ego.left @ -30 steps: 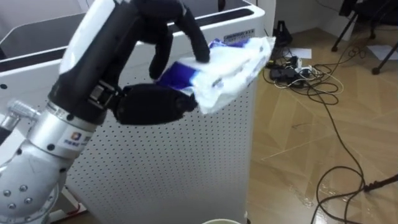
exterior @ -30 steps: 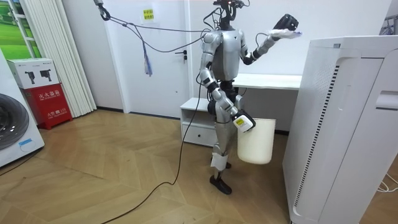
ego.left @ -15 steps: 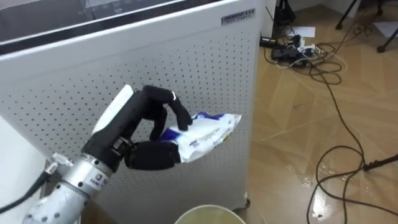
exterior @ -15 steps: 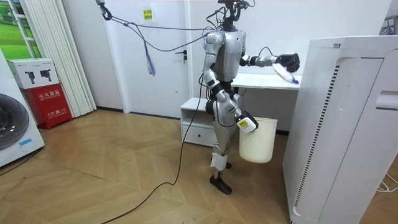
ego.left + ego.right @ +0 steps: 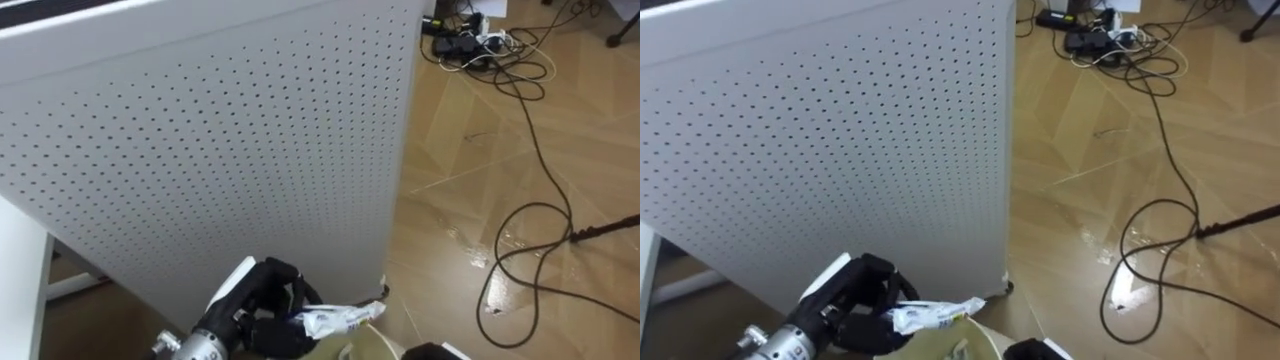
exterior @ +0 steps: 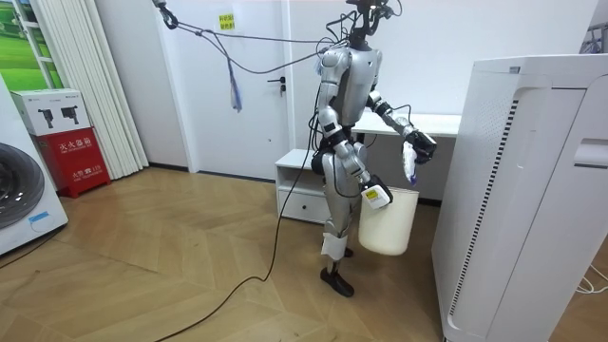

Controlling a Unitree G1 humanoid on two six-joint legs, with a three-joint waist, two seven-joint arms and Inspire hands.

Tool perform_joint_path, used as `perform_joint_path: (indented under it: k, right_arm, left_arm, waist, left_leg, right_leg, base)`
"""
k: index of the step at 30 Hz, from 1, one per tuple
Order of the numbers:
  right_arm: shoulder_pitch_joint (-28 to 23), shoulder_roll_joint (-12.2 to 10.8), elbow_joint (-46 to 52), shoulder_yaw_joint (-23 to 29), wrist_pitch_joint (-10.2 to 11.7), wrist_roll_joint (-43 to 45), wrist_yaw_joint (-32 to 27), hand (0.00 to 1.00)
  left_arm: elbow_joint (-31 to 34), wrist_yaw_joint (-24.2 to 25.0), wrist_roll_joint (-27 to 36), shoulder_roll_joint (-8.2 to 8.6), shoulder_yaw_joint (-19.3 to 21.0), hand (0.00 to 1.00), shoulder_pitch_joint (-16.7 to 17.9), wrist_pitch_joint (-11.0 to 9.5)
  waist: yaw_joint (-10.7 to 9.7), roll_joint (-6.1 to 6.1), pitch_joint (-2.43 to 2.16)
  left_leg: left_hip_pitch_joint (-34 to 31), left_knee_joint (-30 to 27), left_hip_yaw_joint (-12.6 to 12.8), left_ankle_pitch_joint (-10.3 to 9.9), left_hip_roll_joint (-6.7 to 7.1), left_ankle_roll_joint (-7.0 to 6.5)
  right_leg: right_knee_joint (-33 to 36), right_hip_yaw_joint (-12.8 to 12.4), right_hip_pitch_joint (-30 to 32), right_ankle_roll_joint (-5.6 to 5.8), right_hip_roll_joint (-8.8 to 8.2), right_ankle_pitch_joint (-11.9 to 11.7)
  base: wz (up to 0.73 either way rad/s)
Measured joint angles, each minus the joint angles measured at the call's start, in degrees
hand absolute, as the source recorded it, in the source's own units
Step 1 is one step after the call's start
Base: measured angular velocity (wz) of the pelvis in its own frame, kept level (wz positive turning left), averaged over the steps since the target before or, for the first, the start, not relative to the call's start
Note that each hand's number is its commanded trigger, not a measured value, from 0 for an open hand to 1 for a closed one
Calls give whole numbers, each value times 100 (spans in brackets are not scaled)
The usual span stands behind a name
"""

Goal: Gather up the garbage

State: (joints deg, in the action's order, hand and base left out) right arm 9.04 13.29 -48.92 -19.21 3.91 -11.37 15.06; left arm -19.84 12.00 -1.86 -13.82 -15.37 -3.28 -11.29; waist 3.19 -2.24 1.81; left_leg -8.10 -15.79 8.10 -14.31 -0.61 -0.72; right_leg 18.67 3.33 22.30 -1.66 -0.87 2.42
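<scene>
My left hand point(image 5: 262, 308) shows at the bottom of the left eye view, fingers curled round a crumpled white and blue plastic wrapper point(image 5: 338, 319). The wrapper sticks out to the right, just over the rim of a white bin point(image 5: 372, 342). In the room view the left hand point(image 6: 419, 147) holds the wrapper point(image 6: 409, 167) a little above the bin point(image 6: 388, 223). The bin hangs at hip height from my right hand point(image 6: 366, 187), which grips its rim. A dark edge of the right hand point(image 5: 428, 352) shows beside the bin.
A tall white perforated cabinet point(image 5: 220, 150) stands close in front of me. Black cables point(image 5: 520, 260) and a power strip point(image 5: 460, 25) lie on the wooden floor to the right. Behind me are a white desk point(image 6: 418, 123) and a low drawer unit point(image 6: 299, 180).
My left arm has come down from about shoulder height to just over the bin, still holding the wrapper. The head camera has tilted down with it.
</scene>
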Motion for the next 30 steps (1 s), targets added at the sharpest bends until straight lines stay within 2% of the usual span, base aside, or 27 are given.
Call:
perform_joint_path:
  k: [5,12,18,19,20,21,22,30]
  right_arm:
    - [88,-27,-77,0,6,-1,43,100]
    - [570,-172,-494,-14,22,-11,-25,100]
    - [570,-166,-513,-92,25,-19,-49,100]
    - [570,-162,-513,-92,25,-19,-49,100]
    - [570,-154,-514,-92,26,-19,-49,100]
    - [571,-152,-516,-92,25,-19,-49,100]
    - [571,-145,-516,-92,26,-20,-49,100]
    - [571,-53,-621,-150,26,-261,0,100]
  left_arm:
    - [-364,116,-1,85,-81,100,-4,-4]
    - [-982,246,6,146,-296,100,-38,-4]
    - [-1112,325,2,161,-293,100,-40,-4]
    - [-1112,334,2,160,-293,87,-41,-4]
    - [-1113,340,2,160,-294,59,-44,-4]
    - [-1113,346,2,160,-294,11,-45,-4]
    - [-1113,352,2,159,-294,0,-50,-4]
    - [-1322,494,-8,121,-298,0,-97,-4]
  waist:
    - [18,17,1]
    - [26,99,17]
    - [36,167,47]
    - [37,166,47]
    - [40,168,48]
    - [40,168,48]
    - [38,168,48]
    - [50,165,47]
  left_leg:
    - [-44,7,15,0,12,-1]
    - [-120,-8,48,1,15,-3]
    - [-196,-109,47,1,12,-3]
    - [-218,-120,47,1,9,-3]
    - [-259,-155,47,1,11,-3]
    - [-277,-165,47,1,13,-3]
    - [-315,-179,48,1,16,-3]
    - [-324,-172,57,2,12,-3]
  right_leg:
    - [12,-8,68,6,-9,-13]
    - [47,-3,164,-19,-14,-38]
    - [19,0,174,-19,-20,-67]
    - [-1,0,179,-18,-18,-81]
    - [-1,-1,205,-14,-23,-92]
    - [0,0,219,-13,-25,-96]
    - [-1,0,249,-12,-30,-105]
    - [5,-8,272,-24,-25,-120]
  base:
    - [-2]
    - [-1]
    - [0]
    - [0]
    - [0]
    - [0]
    - [0]
    - [0]
